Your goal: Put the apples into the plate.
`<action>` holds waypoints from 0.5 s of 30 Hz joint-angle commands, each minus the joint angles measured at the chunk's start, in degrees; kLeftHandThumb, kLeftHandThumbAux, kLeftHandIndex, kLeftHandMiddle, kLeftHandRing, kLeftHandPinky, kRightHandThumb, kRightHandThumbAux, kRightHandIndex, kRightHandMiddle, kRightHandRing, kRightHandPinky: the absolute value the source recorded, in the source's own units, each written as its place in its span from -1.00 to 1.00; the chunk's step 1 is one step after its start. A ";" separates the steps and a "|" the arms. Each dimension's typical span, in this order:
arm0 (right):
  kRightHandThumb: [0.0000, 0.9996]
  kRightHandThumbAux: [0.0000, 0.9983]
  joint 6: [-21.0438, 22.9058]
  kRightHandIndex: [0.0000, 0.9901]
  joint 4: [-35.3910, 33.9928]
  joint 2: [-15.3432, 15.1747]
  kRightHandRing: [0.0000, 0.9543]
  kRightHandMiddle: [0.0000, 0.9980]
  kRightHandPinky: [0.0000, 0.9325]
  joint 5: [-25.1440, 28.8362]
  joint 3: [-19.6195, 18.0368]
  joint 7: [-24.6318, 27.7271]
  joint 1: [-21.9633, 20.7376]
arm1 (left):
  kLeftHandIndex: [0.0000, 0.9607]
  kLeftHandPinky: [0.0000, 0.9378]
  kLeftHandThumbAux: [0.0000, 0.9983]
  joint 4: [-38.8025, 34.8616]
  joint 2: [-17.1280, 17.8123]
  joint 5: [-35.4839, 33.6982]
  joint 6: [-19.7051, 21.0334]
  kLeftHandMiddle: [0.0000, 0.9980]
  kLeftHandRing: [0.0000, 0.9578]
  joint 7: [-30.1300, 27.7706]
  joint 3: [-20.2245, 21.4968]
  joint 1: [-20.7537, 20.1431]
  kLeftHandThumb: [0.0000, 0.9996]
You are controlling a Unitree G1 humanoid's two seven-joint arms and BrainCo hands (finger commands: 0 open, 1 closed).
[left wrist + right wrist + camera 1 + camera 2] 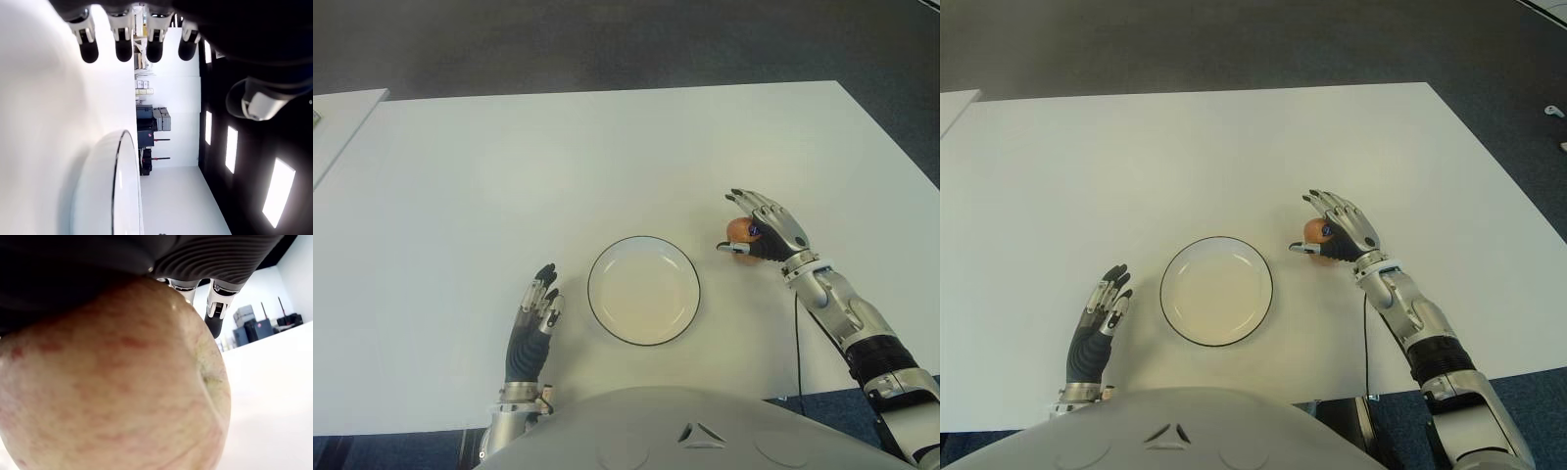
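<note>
White desk (607, 147) seen from the robot's head, with a round white plate (643, 290), dark-rimmed and holding nothing, lying near the robot's edge of the desk. At about 2 o'clock from the plate, just beside its rim but apart from it, the right hand (762, 231) is open around a reddish-yellow apple (738, 231); the fingers (752, 204) extend past the far side of the fruit and the thumb past the near side, but the hand is not yet closed on the apple. In the right wrist view the apple (112, 382) fills nearly the whole field, pressed against the dark palm, its skin pale yellow-green with red streaks and a small dimple showing; two fingertips (216, 313) project beyond it. Whether the fruit touches the desk cannot be told. At about 8 o'clock from the plate, the left hand (534, 318) shows with its fingers straight and loosely apart, holding nothing; its wrist view shows four dark fingertips (123, 49) and the plate's rim (120, 166) edge-on. No writing or brand mark can be read on any item.
</note>
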 commanded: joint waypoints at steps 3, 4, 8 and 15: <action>-0.45 -0.64 1.48 -1.00 4.11 1.83 -1.00 -1.00 -1.00 -2.33 3.65 0.41 0.90 | -1.00 -1.00 -0.20 -0.80 0.57 -1.12 1.57 -1.00 -1.00 -0.80 -0.15 0.76 -0.99; -0.44 -0.63 1.50 -1.00 4.28 1.83 -1.00 -1.00 -1.00 -2.28 3.79 0.30 0.77 | -1.00 -1.00 -0.20 -0.88 0.57 -1.11 1.70 -1.00 -1.00 -0.76 -0.18 0.76 -0.99; -0.43 -0.62 1.74 -1.00 6.51 2.70 -1.00 -1.00 -1.00 -2.61 4.76 -0.84 -0.22 | -1.00 -1.00 -0.20 -1.21 0.61 -1.44 2.03 -1.00 -1.00 -0.77 -0.20 0.83 -0.98; -0.36 -0.55 0.25 -0.84 9.49 3.37 -0.98 -0.92 -0.98 -2.08 5.29 -3.92 -1.24 | -1.00 -1.00 -0.19 -2.67 0.44 -0.75 2.93 -1.00 -1.00 -0.31 -0.68 1.26 -0.97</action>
